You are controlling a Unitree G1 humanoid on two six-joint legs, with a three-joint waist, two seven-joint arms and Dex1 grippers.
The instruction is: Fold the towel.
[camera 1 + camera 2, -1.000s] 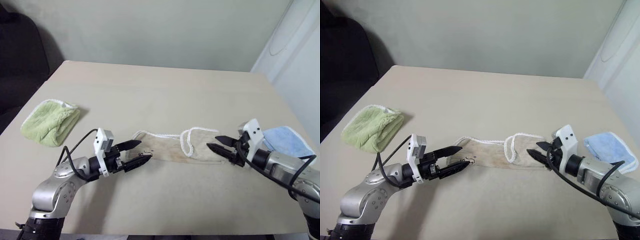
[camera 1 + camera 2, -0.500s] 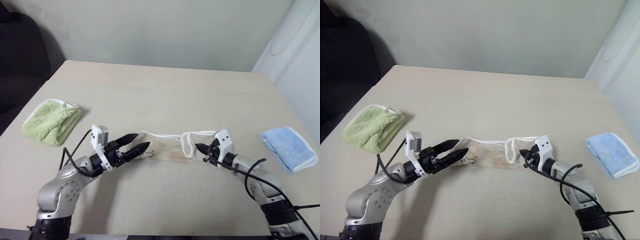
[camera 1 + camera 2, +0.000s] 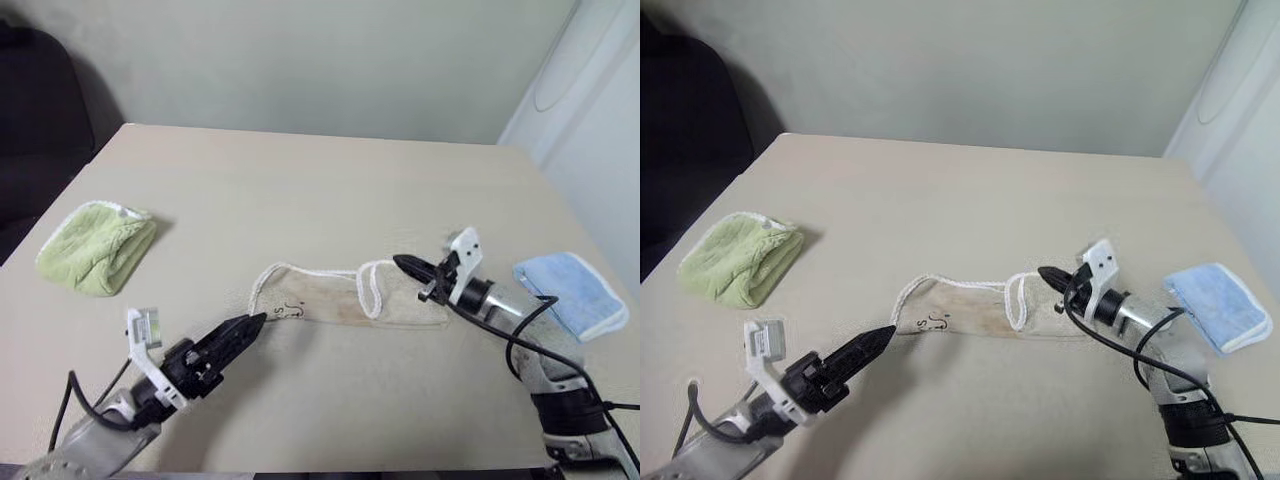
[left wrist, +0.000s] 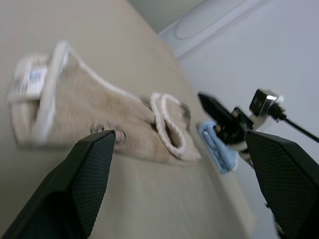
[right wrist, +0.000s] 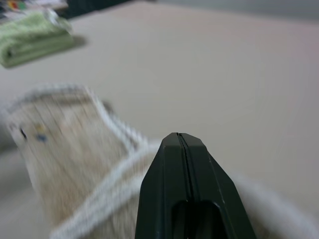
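Your towel (image 3: 345, 297) lies in a narrow strip mid-table (image 3: 300, 190). The right tool (image 3: 408, 266), pressed together and empty, hovers over its loop end; the left tool (image 3: 240, 330), spread, waits near the opposite end.

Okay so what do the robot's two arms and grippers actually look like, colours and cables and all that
Both arms are silver-grey metal with black joints and loose black cables looping alongside. The left gripper and right gripper each have two black, tapered, pointed fingers; the left fingers' inner pads carry a fine dimpled texture. A small white camera block sits on each wrist.
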